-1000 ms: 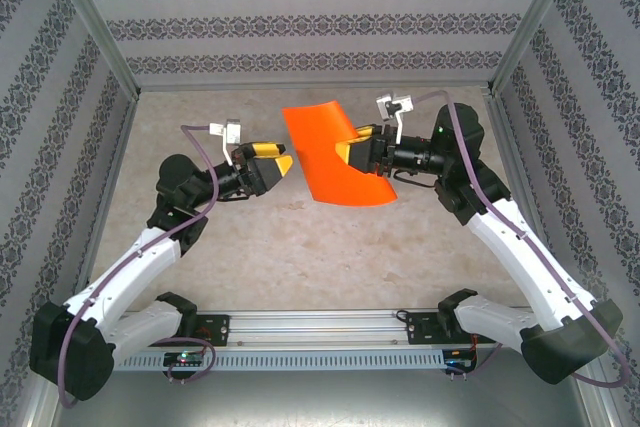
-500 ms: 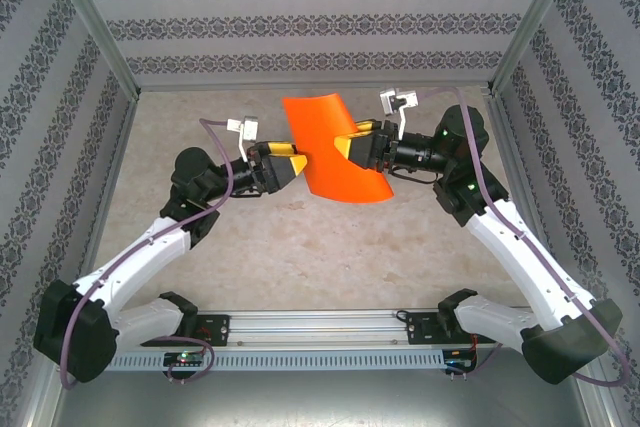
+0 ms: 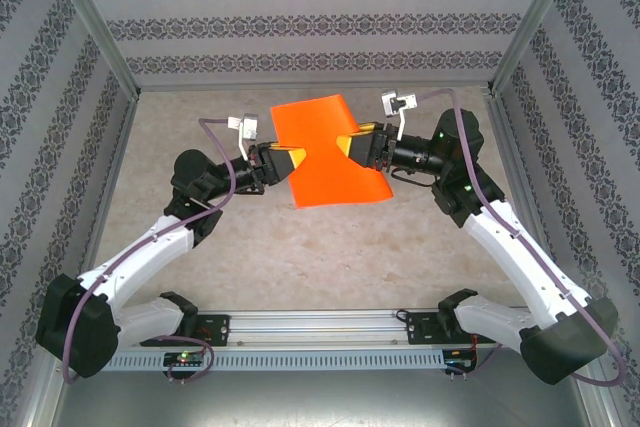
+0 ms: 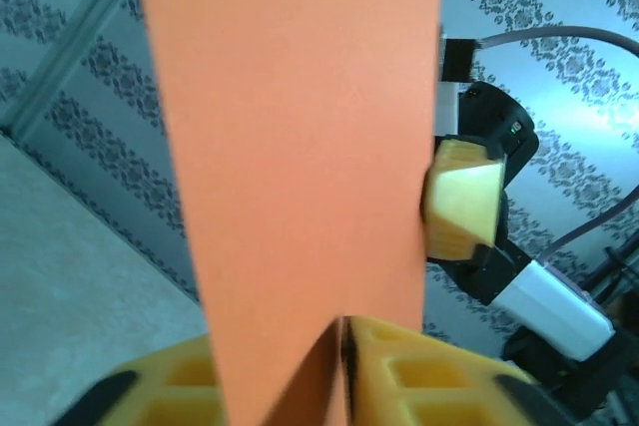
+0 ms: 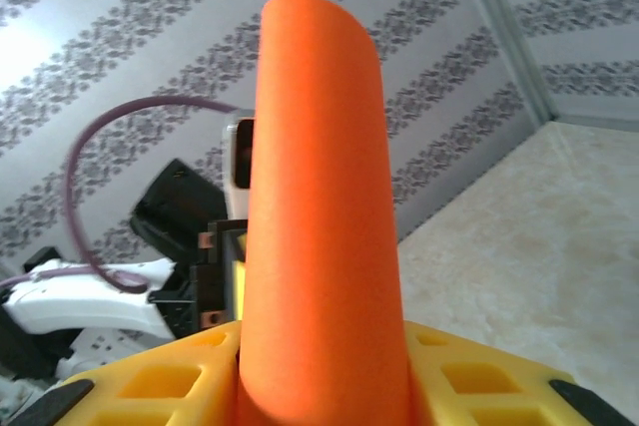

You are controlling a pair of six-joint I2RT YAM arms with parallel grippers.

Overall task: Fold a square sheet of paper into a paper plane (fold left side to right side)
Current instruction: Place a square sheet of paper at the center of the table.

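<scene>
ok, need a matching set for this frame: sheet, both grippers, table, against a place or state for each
Things:
1. square sheet of paper
2. left gripper
3. right gripper
4. table

Place or state:
A. shut on the sheet from its right side
B. beige, marbled, below the arms
C. orange, curved, held up in the air
D. shut on the sheet from its left side

Pairs: 1-C, 2-D, 3-A, 4-B

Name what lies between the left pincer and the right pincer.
The square sheet of paper, gripped by the left pincer and right pincer on opposite edges; the top view shows it.
</scene>
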